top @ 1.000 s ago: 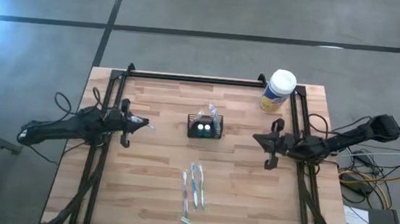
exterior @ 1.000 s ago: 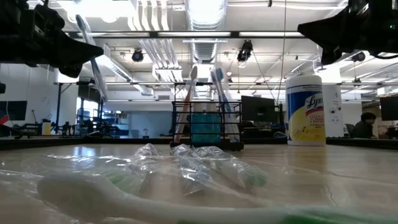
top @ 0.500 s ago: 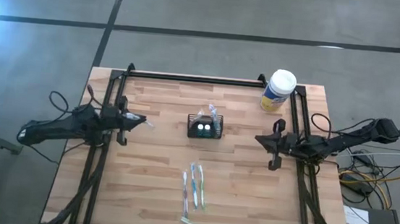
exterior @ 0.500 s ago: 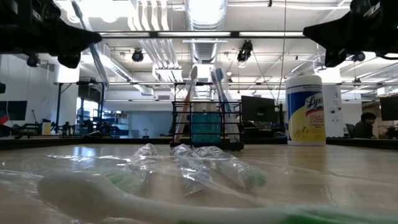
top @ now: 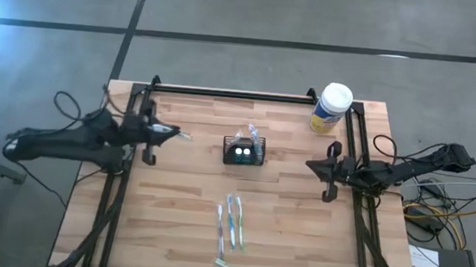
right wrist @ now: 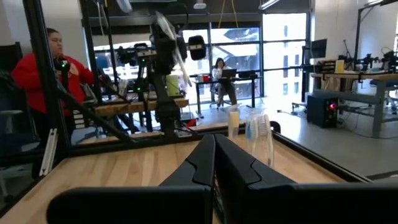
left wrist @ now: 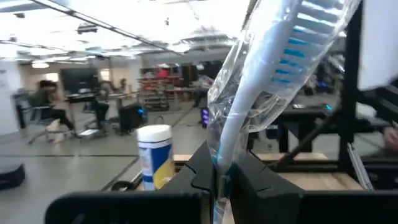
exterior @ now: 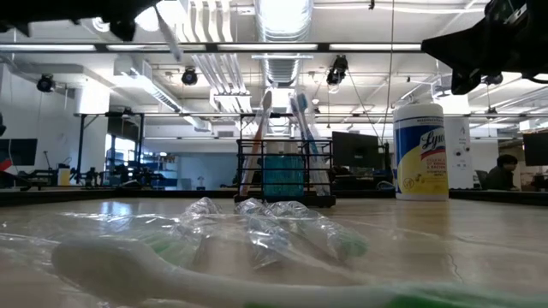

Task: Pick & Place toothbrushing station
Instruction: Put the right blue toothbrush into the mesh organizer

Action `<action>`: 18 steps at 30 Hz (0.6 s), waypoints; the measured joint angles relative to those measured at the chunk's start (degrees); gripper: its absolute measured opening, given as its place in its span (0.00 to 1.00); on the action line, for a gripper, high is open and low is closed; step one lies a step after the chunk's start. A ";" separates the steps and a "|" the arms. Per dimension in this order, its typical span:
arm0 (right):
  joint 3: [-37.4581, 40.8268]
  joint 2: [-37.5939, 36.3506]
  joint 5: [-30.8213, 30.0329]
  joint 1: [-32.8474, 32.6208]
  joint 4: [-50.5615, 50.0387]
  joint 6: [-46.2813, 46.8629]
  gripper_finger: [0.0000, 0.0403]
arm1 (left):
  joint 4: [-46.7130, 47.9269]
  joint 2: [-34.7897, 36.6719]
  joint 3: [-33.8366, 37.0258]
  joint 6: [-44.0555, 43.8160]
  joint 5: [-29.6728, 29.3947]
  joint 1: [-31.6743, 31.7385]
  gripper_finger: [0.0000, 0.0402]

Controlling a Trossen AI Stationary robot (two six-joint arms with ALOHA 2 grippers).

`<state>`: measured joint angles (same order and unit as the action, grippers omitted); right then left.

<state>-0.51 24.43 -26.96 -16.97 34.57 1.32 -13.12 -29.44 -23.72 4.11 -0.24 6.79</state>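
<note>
Your left wrist view shows what the overhead cannot: the left gripper point(left wrist: 219, 177) is clamped on a wrapped toothbrush point(left wrist: 273, 81), blue bristles up. From above, that brush is only a pale sliver at the left gripper point(top: 167, 132), left of centre. The toothbrushing station point(top: 244, 153) stands at frame centre on the table point(top: 178, 223), with brushes upright in it, plainest in the low view point(exterior: 283, 175). Three wrapped toothbrushes point(top: 230, 222) lie below it; a fourth lies at the bottom edge. The yellow canister point(top: 330, 108) sits upper right. In the low view both arms are cut off at the top. The right gripper point(top: 328, 170) hovers right of centre, fingers pressed together, empty.
</note>
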 joint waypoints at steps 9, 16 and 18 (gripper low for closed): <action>0.00 0.00 -0.09 0.00 0.35 -1.54 0.02 | -6.39 -25.90 -11.66 1.48 8.56 0.01 0.06; 0.00 0.02 -0.15 0.00 0.46 -1.97 0.02 | -8.58 -38.08 -16.44 5.11 9.99 1.11 0.06; 0.00 0.04 -0.18 0.00 0.48 -1.98 0.02 | -9.91 -40.06 -16.66 5.19 9.93 2.01 0.06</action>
<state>-0.51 24.46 -27.14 -16.97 35.04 -0.66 -23.03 -69.50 -40.38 9.30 9.69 8.80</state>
